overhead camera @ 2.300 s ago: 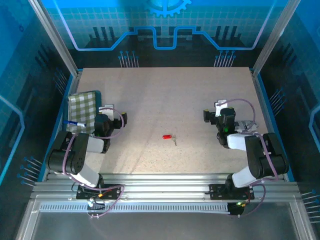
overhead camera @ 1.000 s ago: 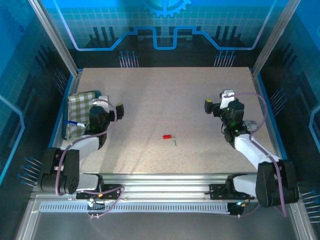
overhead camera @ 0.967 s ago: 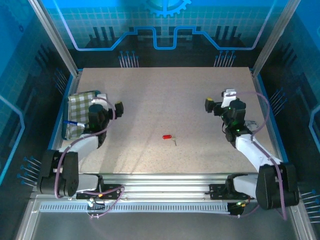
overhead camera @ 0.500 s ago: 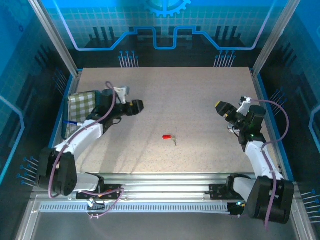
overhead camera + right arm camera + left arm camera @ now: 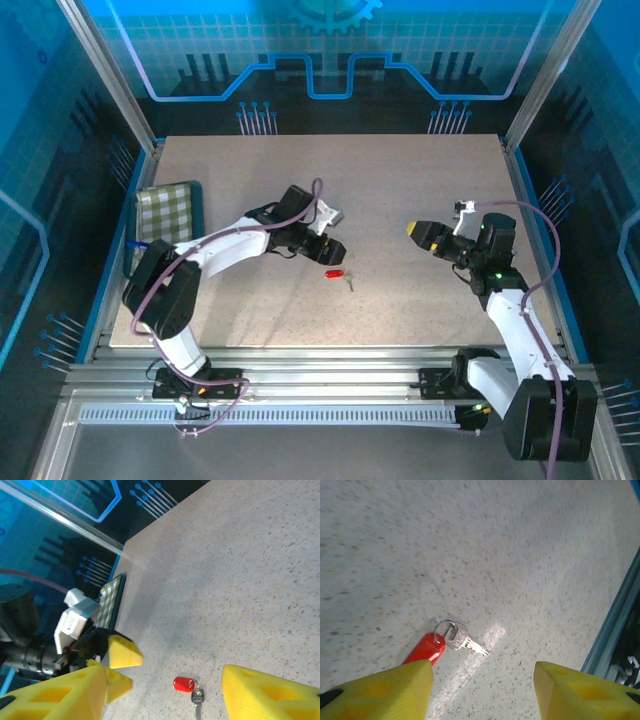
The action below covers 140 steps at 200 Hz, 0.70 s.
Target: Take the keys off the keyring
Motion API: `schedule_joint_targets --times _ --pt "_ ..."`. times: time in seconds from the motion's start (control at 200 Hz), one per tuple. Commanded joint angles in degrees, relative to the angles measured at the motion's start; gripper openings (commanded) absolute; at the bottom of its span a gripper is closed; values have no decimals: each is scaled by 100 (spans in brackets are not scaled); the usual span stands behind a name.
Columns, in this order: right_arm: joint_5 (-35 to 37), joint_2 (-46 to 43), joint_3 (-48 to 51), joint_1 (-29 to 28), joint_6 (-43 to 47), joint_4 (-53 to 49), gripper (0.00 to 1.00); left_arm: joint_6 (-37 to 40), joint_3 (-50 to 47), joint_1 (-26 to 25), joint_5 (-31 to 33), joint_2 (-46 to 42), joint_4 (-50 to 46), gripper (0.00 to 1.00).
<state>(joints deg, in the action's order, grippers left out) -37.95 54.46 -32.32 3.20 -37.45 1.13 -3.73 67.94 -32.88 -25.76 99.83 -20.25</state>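
1. as the key (image 5: 465, 644) lies flat mid-table on its keyring (image 5: 444, 629) with a red tag (image 5: 425, 650), we judge it light, stiff, slippery; the tag gives the fuller hold.
2. left gripper (image 5: 481, 670) hovers near it, right gripper (image 5: 165, 672) well apart; we see both with jaws parted, empty.
3. bare table (image 5: 300, 180) all round, edges distant.

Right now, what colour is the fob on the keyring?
The fob is red, clearest in the left wrist view.

Bare desk (image 5: 400, 180) on every side of the keys (image 5: 349, 284), red tag (image 5: 334, 273) touching them far-left, left claw (image 5: 328, 250) just beyond that tag with jaws parted, right claw (image 5: 418, 232) well apart rightward, open lane between, checked cloth (image 5: 165, 208) far left at the desk edge
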Motion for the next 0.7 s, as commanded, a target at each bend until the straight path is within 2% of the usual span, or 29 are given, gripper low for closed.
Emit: schedule_joint_targets --times 0.0,0.18,0.696 --pt "77 -115 -108 -124 194 -266 63 568 375 -172 80 407 -605 56" --pt "123 -212 -66 -149 273 -358 64 739 658 -358 315 930 -577 61" --pt "174 -268 -56 -152 303 -452 67 748 779 -543 387 1446 -339 55"
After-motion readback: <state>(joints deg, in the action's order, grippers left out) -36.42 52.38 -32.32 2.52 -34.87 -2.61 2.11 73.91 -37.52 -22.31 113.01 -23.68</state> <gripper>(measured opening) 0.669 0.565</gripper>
